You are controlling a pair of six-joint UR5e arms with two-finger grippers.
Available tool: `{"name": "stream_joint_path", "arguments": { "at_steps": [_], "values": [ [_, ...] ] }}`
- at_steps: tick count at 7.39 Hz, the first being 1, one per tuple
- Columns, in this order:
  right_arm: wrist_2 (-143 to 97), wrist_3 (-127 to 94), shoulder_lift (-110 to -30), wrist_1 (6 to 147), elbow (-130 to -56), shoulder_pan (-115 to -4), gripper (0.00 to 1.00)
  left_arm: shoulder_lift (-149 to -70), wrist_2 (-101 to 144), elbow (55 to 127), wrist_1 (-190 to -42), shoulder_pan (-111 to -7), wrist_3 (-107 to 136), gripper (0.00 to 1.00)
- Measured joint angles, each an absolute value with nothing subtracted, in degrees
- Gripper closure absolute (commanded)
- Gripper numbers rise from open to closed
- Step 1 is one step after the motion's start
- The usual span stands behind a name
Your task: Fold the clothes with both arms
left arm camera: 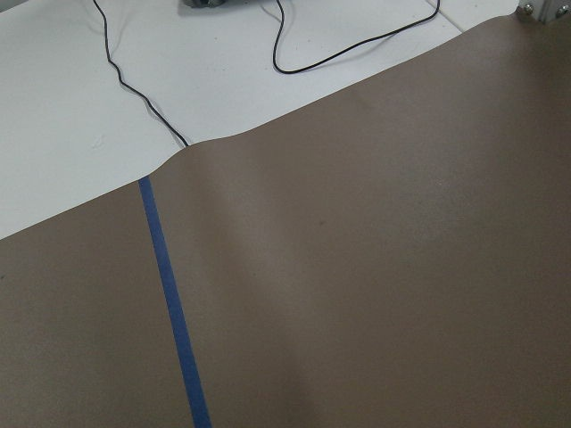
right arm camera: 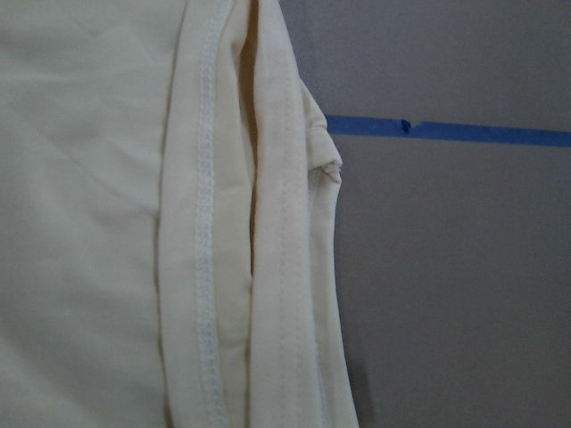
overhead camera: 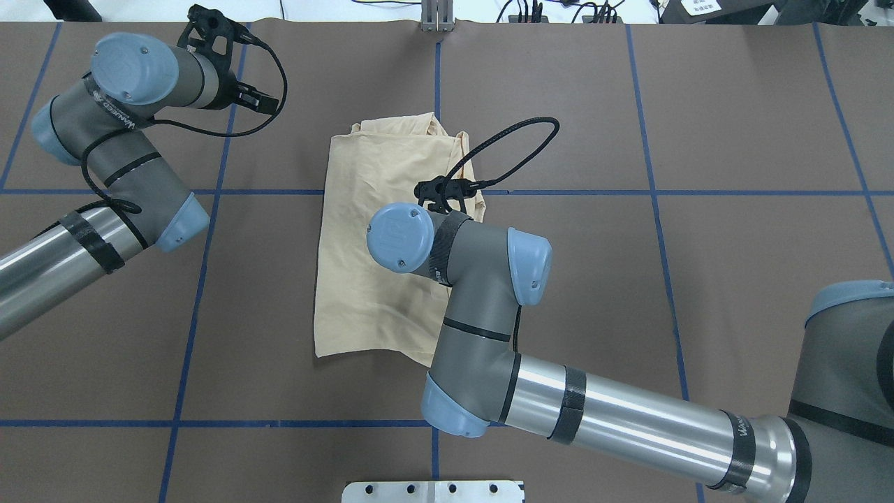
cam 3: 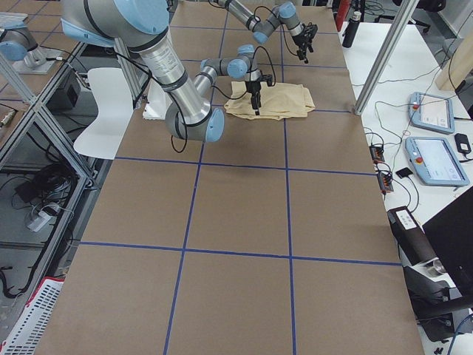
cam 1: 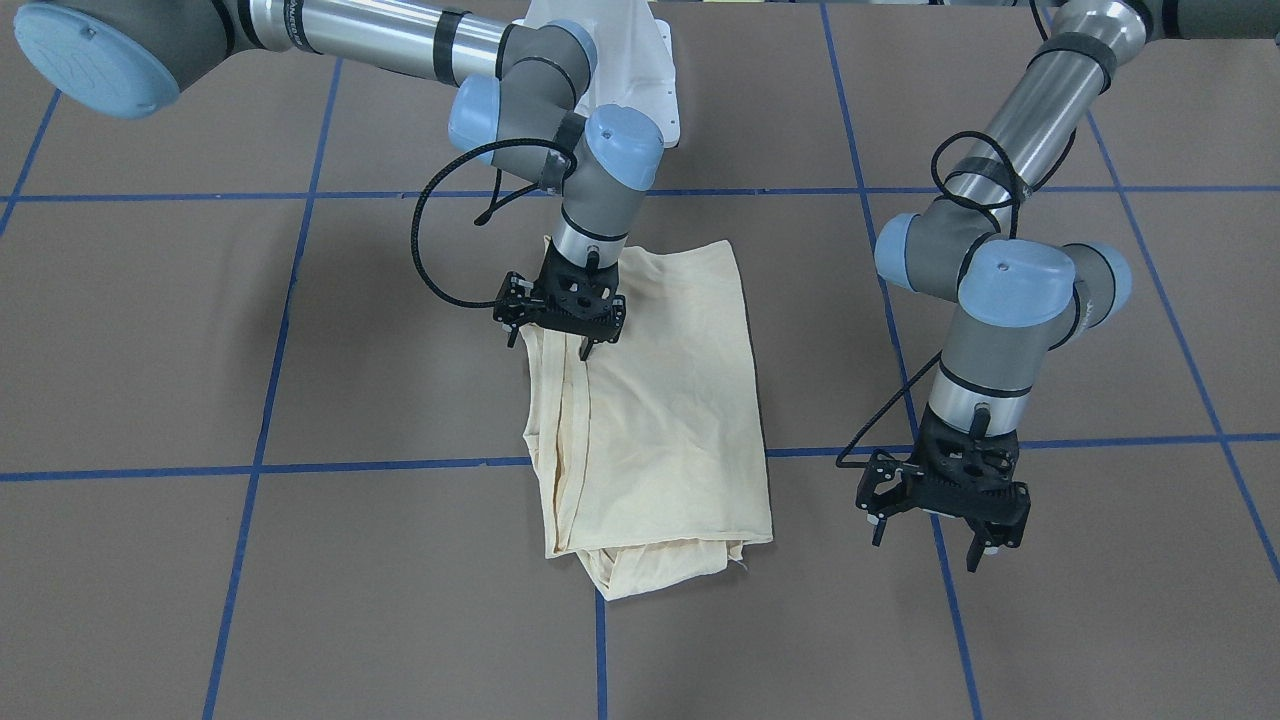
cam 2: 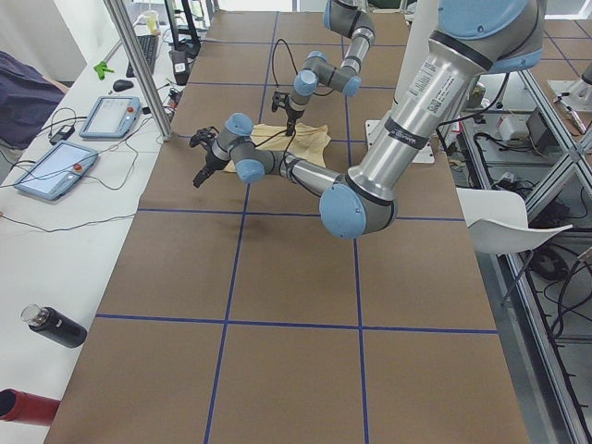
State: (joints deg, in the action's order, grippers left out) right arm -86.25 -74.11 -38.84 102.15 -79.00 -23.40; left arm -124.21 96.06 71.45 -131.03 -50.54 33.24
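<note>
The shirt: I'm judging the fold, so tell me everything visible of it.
The shirt is pale cream knit, folded into a long rectangle, no print showing. It lies flat on the brown table cover across a blue tape line. Stitched hems stack along one long edge; layers bunch at the far end. The right gripper, jaws open, stands over that edge; contact unclear.

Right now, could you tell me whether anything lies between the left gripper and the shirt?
Nothing visible does. The left gripper hangs open over the table beside the shirt; only bare brown surface and a blue tape line lie between them.
</note>
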Motion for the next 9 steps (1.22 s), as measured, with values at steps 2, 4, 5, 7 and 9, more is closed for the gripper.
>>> {"name": "stream_joint_path", "arguments": {
  "at_steps": [2,4,5,7,9],
  "values": [
    [-86.55,-73.03,-39.16,104.23,-79.76,-23.99,0.0,-124.19,96.06,71.45,-131.04,-50.54,33.28,0.0],
    [-86.92,-69.52,-42.24,108.25,-84.68,-24.96,0.0,-124.19,96.06,71.46,-131.04,-50.4,33.25,0.0],
    [-86.96,-68.03,-46.33,109.3,-89.94,-25.26,0.0,-124.19,96.06,71.45,-131.04,-50.36,33.28,0.0],
    [-86.99,-67.37,-49.02,108.69,-95.76,-25.38,0.0,-124.19,96.06,71.45,-131.04,-50.36,33.26,0.0],
    [-87.94,-68.46,-45.84,104.74,-95.76,-25.19,0.01,-124.19,96.06,71.45,-130.99,-50.36,33.23,0.0]
  ]
}}
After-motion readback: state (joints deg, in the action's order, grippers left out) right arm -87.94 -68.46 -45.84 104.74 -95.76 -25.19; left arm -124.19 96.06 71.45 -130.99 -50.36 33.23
